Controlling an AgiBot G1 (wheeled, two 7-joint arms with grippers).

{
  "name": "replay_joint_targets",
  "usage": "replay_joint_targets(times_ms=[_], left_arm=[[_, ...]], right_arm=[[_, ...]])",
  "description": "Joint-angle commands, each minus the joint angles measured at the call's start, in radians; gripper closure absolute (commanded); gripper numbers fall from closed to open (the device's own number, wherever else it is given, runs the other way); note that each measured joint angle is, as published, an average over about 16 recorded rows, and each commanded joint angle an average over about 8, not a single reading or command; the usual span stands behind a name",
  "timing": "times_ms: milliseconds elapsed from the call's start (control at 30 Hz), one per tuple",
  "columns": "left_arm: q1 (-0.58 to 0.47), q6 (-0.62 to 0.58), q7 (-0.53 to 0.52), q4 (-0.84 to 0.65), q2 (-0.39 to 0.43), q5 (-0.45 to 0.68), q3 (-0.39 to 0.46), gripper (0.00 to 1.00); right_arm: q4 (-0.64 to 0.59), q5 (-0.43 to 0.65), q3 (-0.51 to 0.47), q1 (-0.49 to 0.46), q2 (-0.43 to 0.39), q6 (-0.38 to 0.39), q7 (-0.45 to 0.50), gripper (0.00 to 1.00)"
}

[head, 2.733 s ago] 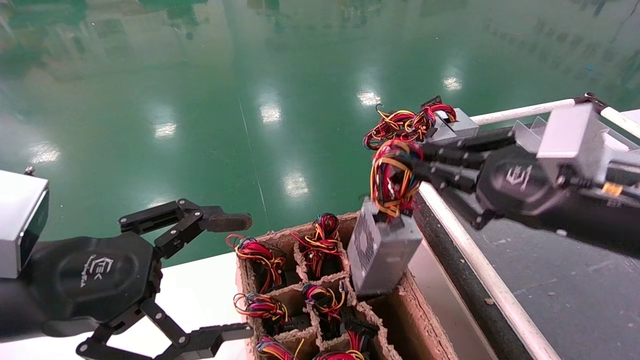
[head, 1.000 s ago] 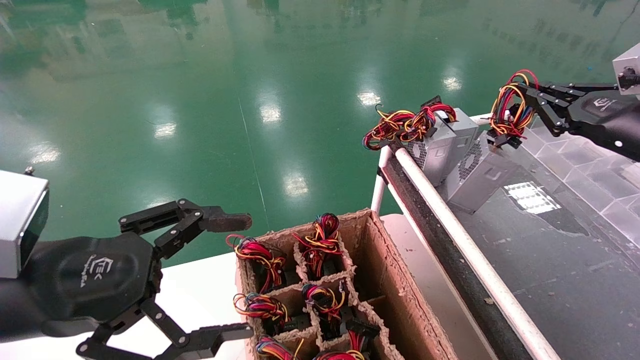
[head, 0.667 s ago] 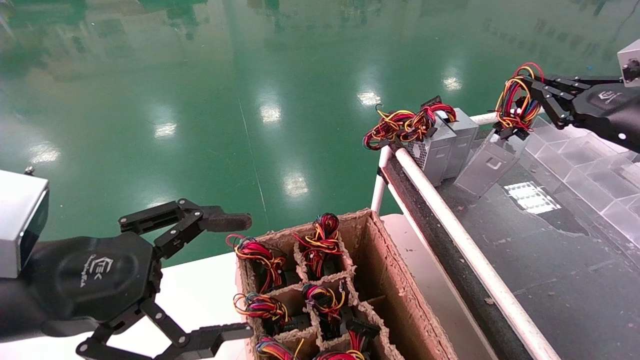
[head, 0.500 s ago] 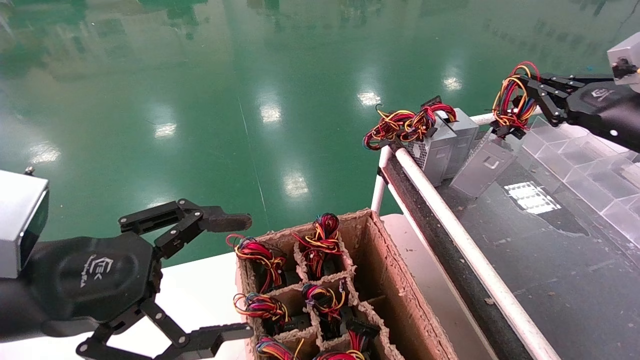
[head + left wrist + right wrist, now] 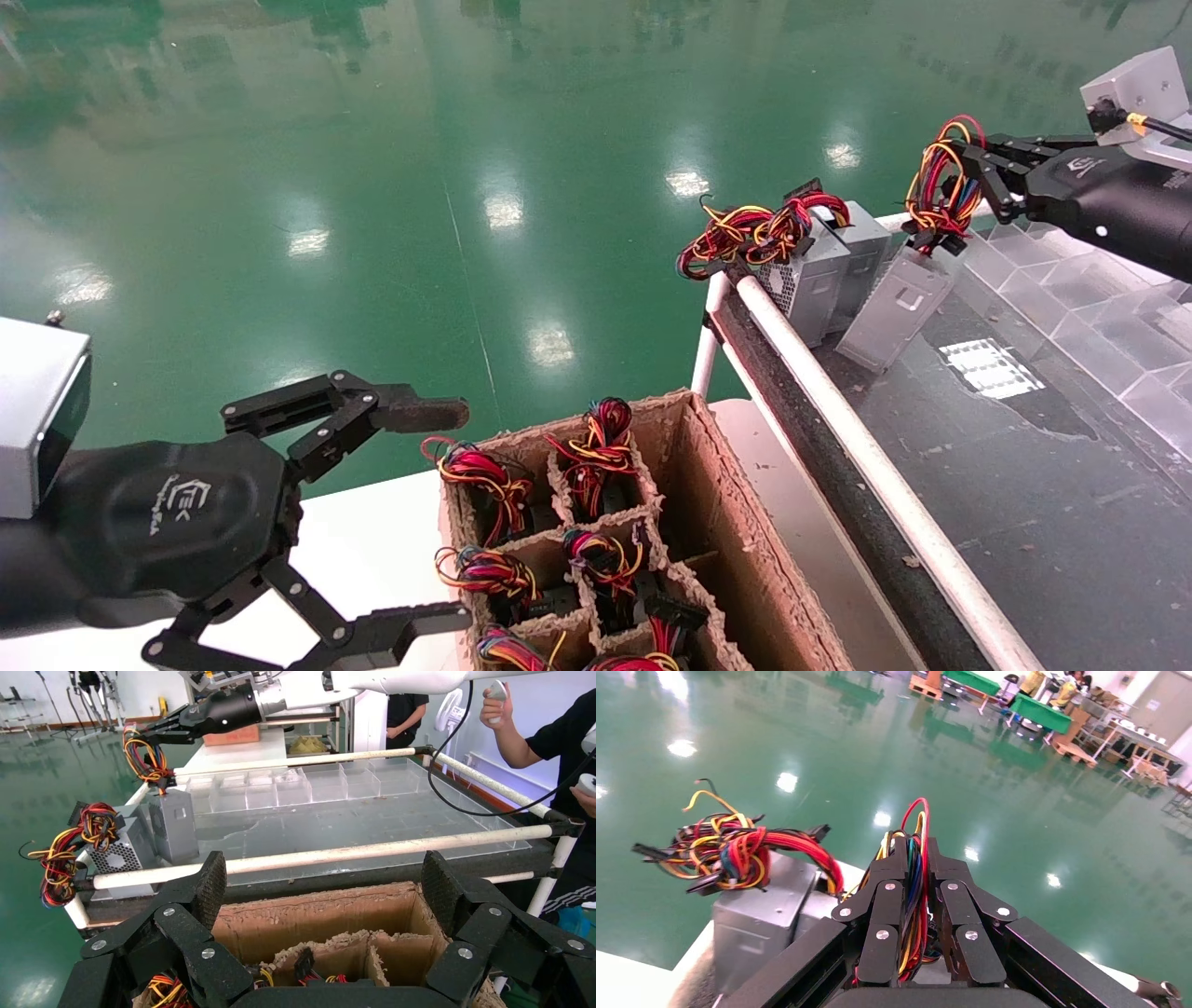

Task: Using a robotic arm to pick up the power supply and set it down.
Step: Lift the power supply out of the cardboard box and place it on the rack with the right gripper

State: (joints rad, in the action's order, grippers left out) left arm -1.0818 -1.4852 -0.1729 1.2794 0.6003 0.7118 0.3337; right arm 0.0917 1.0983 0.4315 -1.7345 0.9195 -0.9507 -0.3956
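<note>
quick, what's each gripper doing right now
Left gripper: open, empty, beside the cardboard box.
Right gripper: shut on the power supply's wire loop.

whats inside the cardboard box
The cardboard box has cells holding wire bundles; its right-hand compartment looks empty. Whatever the bundles attach to is hidden down in the cells.

Glossy green floor (image 5: 372,186), ceiling-light reflections.
</note>
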Motion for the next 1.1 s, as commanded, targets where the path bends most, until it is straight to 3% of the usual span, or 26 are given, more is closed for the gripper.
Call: replay_joint_targets(times_ms=[33,700,1100], left_arm=[[0.0,0.0,0.0,0.0,0.0,0.0,0.0,0.0],[0.0,0.0,0.0,0.0,0.0,-0.001,0.001,0.0],[0.0,0.001,0.001,0.0,-0.001,-0.001,0.001,0.0]], right_arm=[[-0.015,0.003,0.001,-0.01,0.009,0.013,-0.009,1.0],[-0.075,0.004,-0.001,-0.051,0.091,0.166,-0.098,1.0],[-0.089,0.018,0.009,-0.058,0.126,0.209,-0.101,1.0]])
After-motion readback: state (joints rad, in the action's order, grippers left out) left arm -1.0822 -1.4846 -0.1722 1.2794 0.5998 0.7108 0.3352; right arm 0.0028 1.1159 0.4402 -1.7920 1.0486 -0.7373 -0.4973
